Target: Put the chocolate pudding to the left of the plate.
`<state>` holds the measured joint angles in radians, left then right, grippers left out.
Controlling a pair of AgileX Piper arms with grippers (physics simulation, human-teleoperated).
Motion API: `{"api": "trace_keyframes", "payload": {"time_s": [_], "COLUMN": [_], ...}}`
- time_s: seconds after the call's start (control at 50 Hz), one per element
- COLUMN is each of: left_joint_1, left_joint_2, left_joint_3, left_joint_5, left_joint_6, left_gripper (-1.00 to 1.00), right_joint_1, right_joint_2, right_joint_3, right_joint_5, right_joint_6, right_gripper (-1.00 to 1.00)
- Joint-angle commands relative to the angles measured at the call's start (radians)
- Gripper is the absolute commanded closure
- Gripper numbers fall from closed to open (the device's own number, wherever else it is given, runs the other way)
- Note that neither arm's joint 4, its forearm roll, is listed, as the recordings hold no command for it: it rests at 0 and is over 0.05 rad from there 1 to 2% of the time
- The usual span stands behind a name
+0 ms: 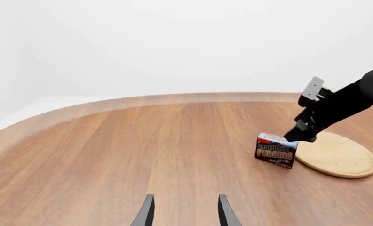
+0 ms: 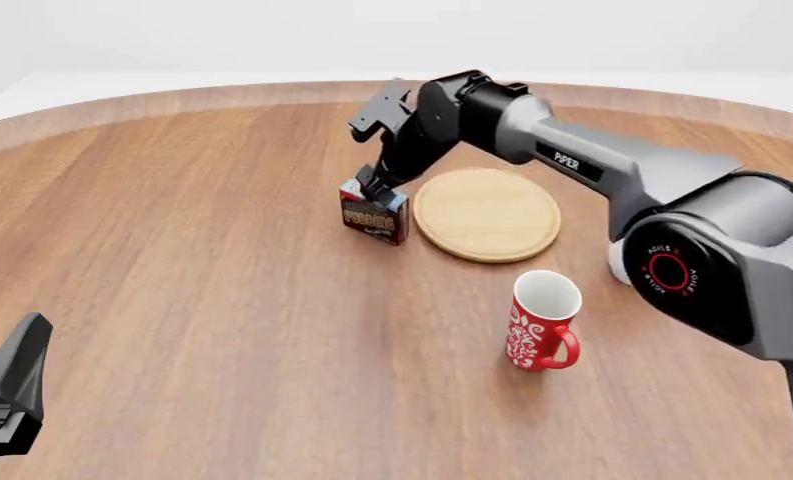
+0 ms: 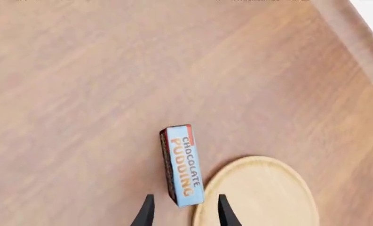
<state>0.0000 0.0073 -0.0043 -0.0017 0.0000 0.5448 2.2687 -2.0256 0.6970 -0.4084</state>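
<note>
The chocolate pudding (image 2: 373,214), a small dark-brown carton with a light blue top, stands on the table just left of the light-wood plate (image 2: 490,215), close to its rim. My right gripper (image 2: 367,183) hangs right over the carton's top. In the right wrist view its fingers (image 3: 146,212) straddle one end of the chocolate pudding (image 3: 181,165) with gaps on both sides, so the right gripper (image 3: 185,209) is open beside the plate (image 3: 261,197). Near the front left, my left gripper (image 1: 185,209) is open and empty; the chocolate pudding (image 1: 276,150) and plate (image 1: 337,155) lie far ahead of it.
A red patterned mug (image 2: 543,322) stands upright in front of the plate, handle toward the near right. The right arm (image 2: 596,165) reaches across the plate's far right side. A white object's edge (image 2: 615,262) peeks out behind that arm. The left gripper (image 2: 9,395) shows at the lower left corner.
</note>
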Motion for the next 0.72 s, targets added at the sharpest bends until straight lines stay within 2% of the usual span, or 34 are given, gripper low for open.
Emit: {"api": "trace_keyframes", "payload": {"time_s": [0.02,0.12,0.4,0.5,0.58,0.72], "left_joint_1": [0.000,0.000,0.000,0.000,0.000,0.000], "left_joint_2": [0.000,0.000,0.000,0.000,0.000,0.000], "left_joint_3": [0.000,0.000,0.000,0.000,0.000,0.000], "left_joint_5": [0.000,0.000,0.000,0.000,0.000,0.000], "left_joint_6": [0.000,0.000,0.000,0.000,0.000,0.000], "left_gripper": [-1.00,-1.00,-1.00,-1.00,-1.00,-1.00], "right_joint_1": [-0.006,-0.004,0.038,0.052,0.041,0.022], "right_joint_2": [-0.119,-0.188,-0.427,-0.490,-0.563,-0.602], "right_joint_3": [0.131,0.206,0.485,0.532,0.586,0.575], "right_joint_5": [-0.037,-0.065,-0.232,-0.244,-0.314,-0.398], "right_joint_6": [0.002,0.010,0.088,0.094,0.095,0.078], "right_gripper": [-1.00,-1.00,-1.00,-1.00,-1.00,-1.00]}}
